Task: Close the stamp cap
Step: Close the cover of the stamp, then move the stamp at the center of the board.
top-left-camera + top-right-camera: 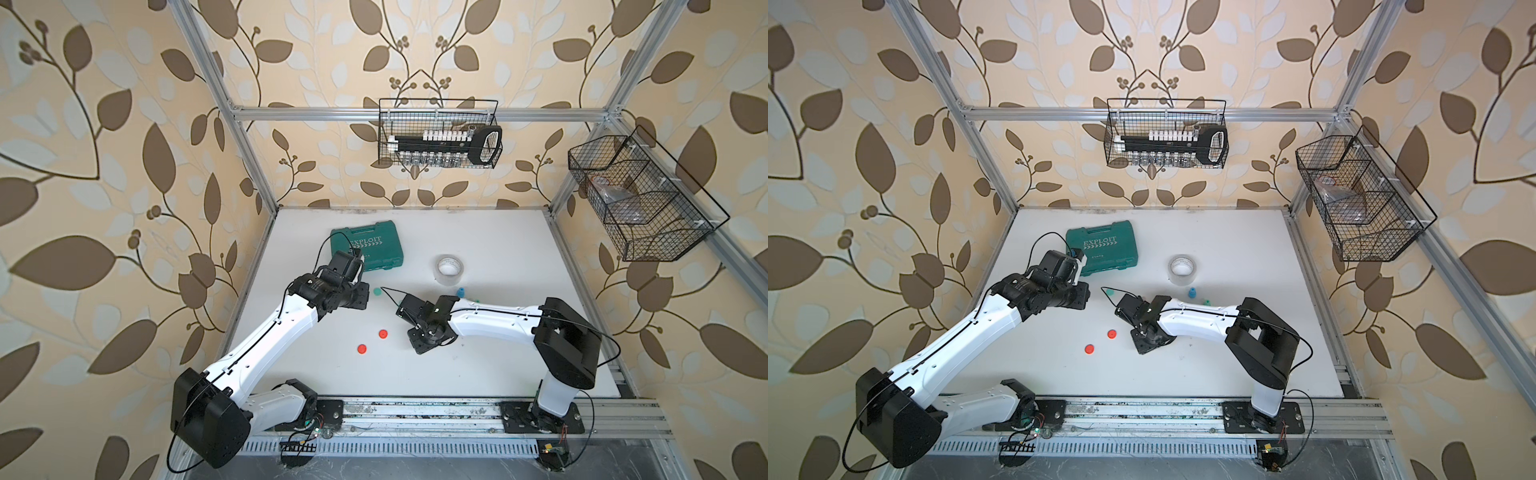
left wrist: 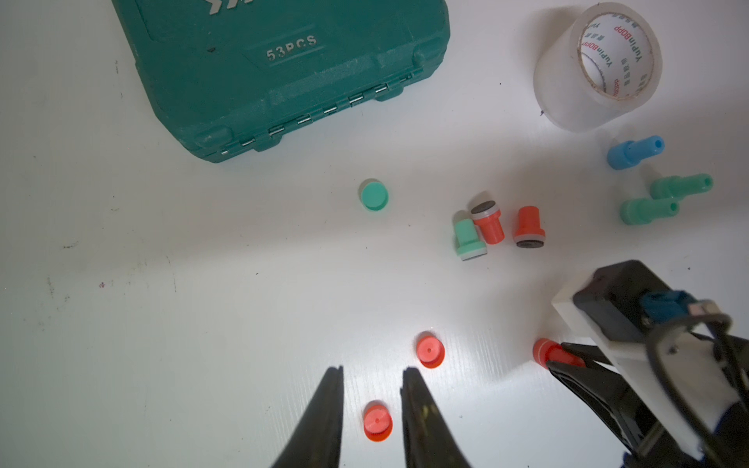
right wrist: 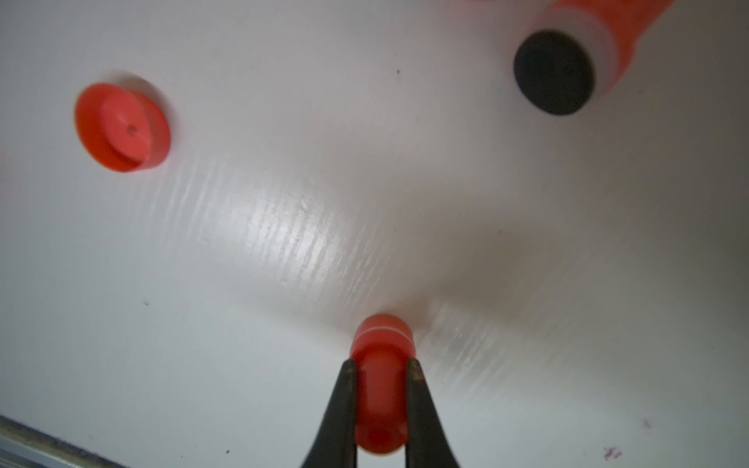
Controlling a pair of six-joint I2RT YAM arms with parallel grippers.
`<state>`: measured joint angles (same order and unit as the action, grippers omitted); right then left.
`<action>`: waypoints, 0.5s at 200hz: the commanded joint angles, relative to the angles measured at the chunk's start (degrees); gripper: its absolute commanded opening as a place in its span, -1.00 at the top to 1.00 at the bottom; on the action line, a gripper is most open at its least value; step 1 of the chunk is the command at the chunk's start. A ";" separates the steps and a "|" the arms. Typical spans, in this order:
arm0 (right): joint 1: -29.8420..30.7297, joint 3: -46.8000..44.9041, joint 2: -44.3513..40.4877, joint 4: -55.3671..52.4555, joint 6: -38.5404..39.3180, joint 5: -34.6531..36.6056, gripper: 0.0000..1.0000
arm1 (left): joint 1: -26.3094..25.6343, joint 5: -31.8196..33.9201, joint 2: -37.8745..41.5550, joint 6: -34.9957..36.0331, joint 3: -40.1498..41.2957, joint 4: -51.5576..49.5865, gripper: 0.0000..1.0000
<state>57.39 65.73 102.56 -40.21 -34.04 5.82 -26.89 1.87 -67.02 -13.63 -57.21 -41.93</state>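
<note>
My right gripper is shut on a red stamp. The stamp points down at the white table, and its wider capped end touches or nearly touches the surface. The same grip shows in the left wrist view, on the red stamp. My left gripper hangs open above the table and holds nothing. A loose red cap lies on the table below its gap, and another red cap lies just beyond. Both caps show in both top views.
A teal cap lies alone. Two uncapped red stamps and a teal stamp lie together. A blue stamp and two green stamps sit near the tape roll. A green tool case lies at the back left.
</note>
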 commanded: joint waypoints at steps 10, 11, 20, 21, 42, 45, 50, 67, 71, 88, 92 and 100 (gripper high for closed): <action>0.27 1.12 2.60 -8.33 0.82 2.09 1.00 | 0.53 -0.59 -0.19 0.71 0.01 -0.12 0.44; 0.27 1.09 2.62 -8.41 0.87 2.09 1.00 | 0.53 -0.57 -0.20 0.75 0.00 -0.10 0.44; 0.27 1.28 2.82 -9.25 0.98 2.09 1.00 | 0.55 -0.55 -0.12 0.71 0.07 -0.16 0.44; 0.27 1.26 2.86 -9.31 0.99 2.09 1.00 | 0.54 -0.55 -0.08 0.71 0.08 -0.16 0.44; 0.15 1.28 3.77 -10.33 1.51 1.57 1.00 | 0.53 -0.38 -0.04 0.62 0.11 -0.17 0.44; 0.18 1.09 3.98 -10.24 1.56 1.36 1.00 | 0.53 -0.38 -0.04 0.62 0.13 -0.19 0.44; 0.16 0.91 4.41 -9.92 1.61 1.08 1.00 | 0.53 -0.23 -0.04 0.62 0.08 -0.17 0.44; -0.08 -0.06 6.37 -8.38 1.63 -0.47 1.00 | 0.53 -0.19 -0.04 0.64 0.04 -0.24 0.44; -0.15 -0.28 7.05 -8.00 1.63 -0.88 1.00 | 0.53 -0.11 -0.04 0.64 0.08 -0.25 0.44; -0.09 -0.84 9.09 -6.41 1.44 -2.34 1.00 | 0.53 0.00 0.05 0.62 0.21 -0.35 0.44; -0.14 -1.00 9.42 -6.11 1.34 -2.60 1.00 | 0.53 -0.02 0.10 0.60 0.17 -0.34 0.44; -0.11 -1.21 9.82 -5.40 1.14 -3.07 1.00 | 0.53 0.02 0.14 0.66 0.17 -0.35 0.44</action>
<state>57.23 68.29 105.01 -46.28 -32.99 5.76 -26.89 1.91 -67.02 -13.63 -57.21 -41.95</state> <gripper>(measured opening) 0.122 0.279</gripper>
